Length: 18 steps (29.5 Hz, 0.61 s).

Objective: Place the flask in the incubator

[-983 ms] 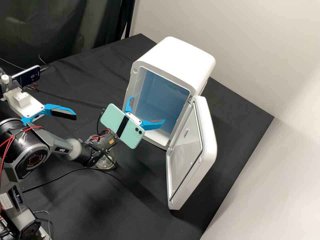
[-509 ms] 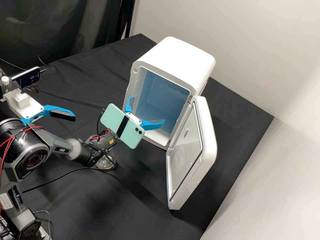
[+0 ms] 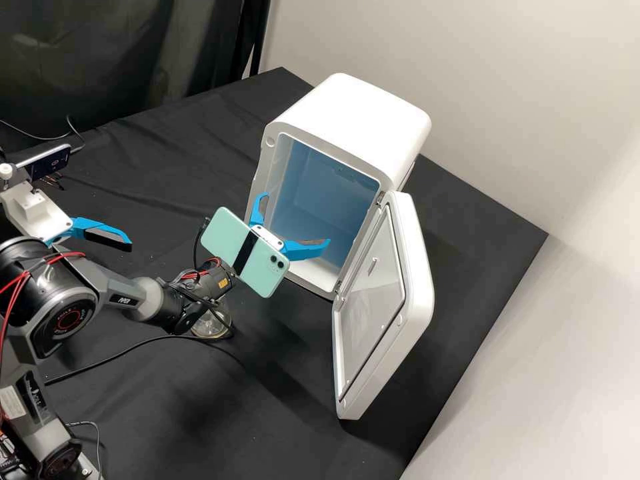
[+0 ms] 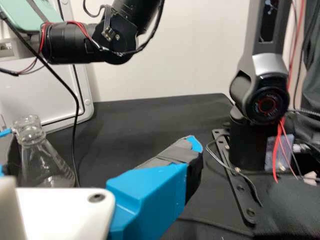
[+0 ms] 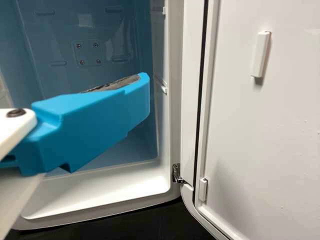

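Starting at your right gripper (image 3: 295, 221): its blue fingers are spread wide with nothing between them. It sits at the mouth of the incubator (image 3: 353, 127), one finger over the sill of the blue-lined chamber. The door (image 3: 383, 300) hangs swung fully out toward the counter's (image 3: 167, 413) right edge, so the chamber is ready to load. I judge this gripper is placed to mind the opening, not to carry anything.

Your left gripper (image 3: 85, 235) is also open and empty. It hangs low over the counter near the left edge, fingers aimed inward.

Between the two, the clear conical flask (image 3: 212, 323) stands upright on the counter, well short of the incubator and directly under the right arm's forearm. That overhang crowds any approach from above, so the left gripper's low, sideways pose looks suited to taking it by the neck.
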Available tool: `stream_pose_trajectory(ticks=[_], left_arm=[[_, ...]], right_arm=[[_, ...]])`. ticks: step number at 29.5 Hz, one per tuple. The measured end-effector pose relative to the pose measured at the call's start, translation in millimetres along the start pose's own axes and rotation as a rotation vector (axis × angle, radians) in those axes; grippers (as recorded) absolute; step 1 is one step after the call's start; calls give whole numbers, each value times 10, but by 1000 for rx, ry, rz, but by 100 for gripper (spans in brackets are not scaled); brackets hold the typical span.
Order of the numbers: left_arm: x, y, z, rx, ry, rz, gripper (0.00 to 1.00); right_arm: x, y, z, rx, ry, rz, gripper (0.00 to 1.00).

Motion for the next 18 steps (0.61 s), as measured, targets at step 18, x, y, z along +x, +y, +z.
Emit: stream_pose_trajectory(ticks=[18], left_arm=[[-184, -114, -321, -26, 83, -13, 100]], right_arm=[[0, 0, 0, 0, 0, 0, 100]])
